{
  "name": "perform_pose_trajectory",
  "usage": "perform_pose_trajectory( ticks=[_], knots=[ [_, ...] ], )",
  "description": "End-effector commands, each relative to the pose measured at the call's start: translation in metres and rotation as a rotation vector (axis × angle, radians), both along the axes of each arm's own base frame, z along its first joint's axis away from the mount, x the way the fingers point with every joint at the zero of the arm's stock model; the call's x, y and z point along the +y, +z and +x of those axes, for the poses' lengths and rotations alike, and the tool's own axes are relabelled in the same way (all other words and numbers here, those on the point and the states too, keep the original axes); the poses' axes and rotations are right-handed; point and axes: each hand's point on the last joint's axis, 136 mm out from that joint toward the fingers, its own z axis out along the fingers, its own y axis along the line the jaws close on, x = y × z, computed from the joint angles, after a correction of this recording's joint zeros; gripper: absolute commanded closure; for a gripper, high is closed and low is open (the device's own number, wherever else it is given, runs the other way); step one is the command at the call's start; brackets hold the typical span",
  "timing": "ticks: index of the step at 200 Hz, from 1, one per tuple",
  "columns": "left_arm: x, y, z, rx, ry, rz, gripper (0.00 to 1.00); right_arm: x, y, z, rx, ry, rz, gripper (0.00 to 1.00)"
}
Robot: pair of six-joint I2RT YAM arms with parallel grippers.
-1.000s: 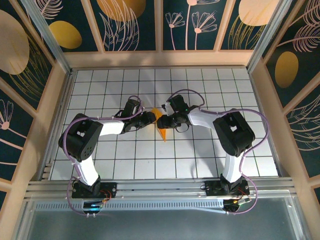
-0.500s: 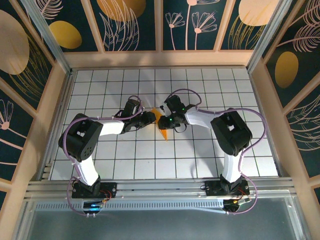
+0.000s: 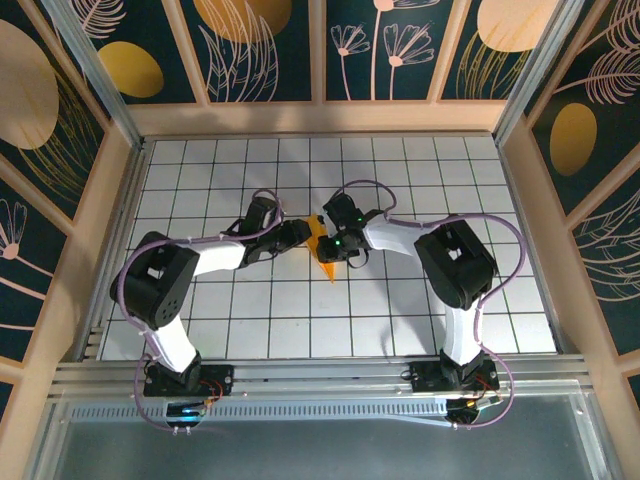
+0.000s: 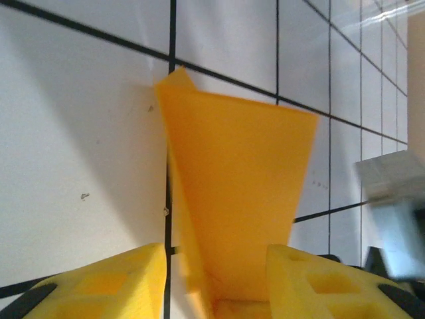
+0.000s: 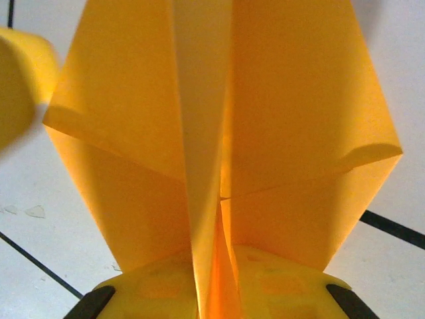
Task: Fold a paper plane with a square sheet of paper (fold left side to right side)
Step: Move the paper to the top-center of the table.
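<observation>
The square sheet of paper is folded into a slim orange-yellow paper plane [image 3: 327, 266] at the middle of the tiled table, its tip pointing toward the near edge. My right gripper [image 3: 334, 245] is shut on its raised centre crease. In the right wrist view the wings [image 5: 285, 100] spread to both sides above my right gripper [image 5: 216, 269]. My left gripper [image 3: 303, 236] stands at the plane's left side. In the left wrist view its yellow fingers [image 4: 106, 282] stand apart, with the paper [image 4: 239, 179] rising loose between them in my left gripper [image 4: 216, 259].
The white grid table [image 3: 400, 310] is walled by wooden rails [image 3: 320, 118] and dark-blue patterned panels. The right arm's grey body [image 4: 395, 199] sits close at the right edge of the left wrist view. A yellow left finger [image 5: 16, 80] shows beside the paper.
My left gripper's fingers have spread apart and let go of the paper. My right gripper has moved slightly left and closed on the centre crease.
</observation>
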Motion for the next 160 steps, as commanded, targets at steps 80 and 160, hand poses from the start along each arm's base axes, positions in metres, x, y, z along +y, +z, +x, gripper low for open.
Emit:
perform_pose_trajectory(
  ticks=[80, 160],
  knots=[
    [0.09, 0.073, -0.003, -0.248, 0.279, 0.279, 0.41, -0.007, 0.029, 0.024, -0.062, -0.104, -0.082, 1.0],
    [0.173, 0.12, -0.039, -0.412, 0.507, 0.489, 0.18, -0.049, 0.063, 0.109, -0.136, -0.385, -0.154, 1.0]
  ],
)
